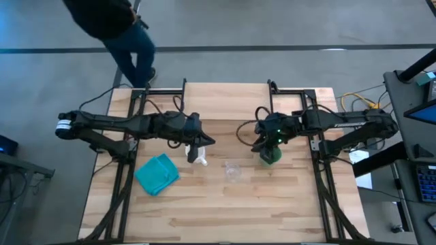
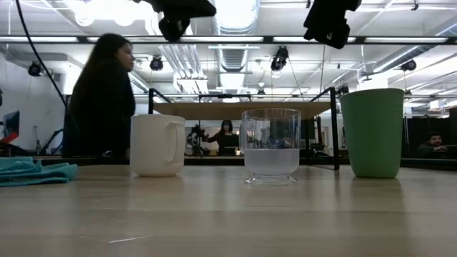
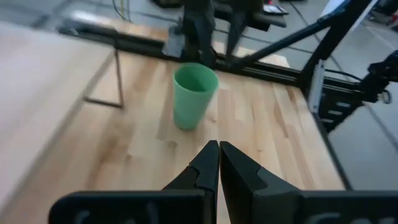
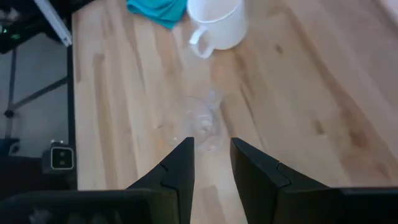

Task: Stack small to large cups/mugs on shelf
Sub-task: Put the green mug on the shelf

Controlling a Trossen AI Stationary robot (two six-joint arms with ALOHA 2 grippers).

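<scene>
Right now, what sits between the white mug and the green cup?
The glass cup stands alone between the white mug and the green cup, touching neither; the low view shows it best.

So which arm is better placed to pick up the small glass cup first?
Probably the right. Its tool is slightly open and points at the glass cup just ahead. The left tool is shut, above the white mug and facing the green cup.

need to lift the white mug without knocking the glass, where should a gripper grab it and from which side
Probably best by the rim, coming straight down from above. The white mug stands upright with its mouth open, so one finger can go inside the wall and one outside. Pick the wall opposite the handle, which points toward the clear glass cup. The left gripper is above it, fingers shut.
</scene>
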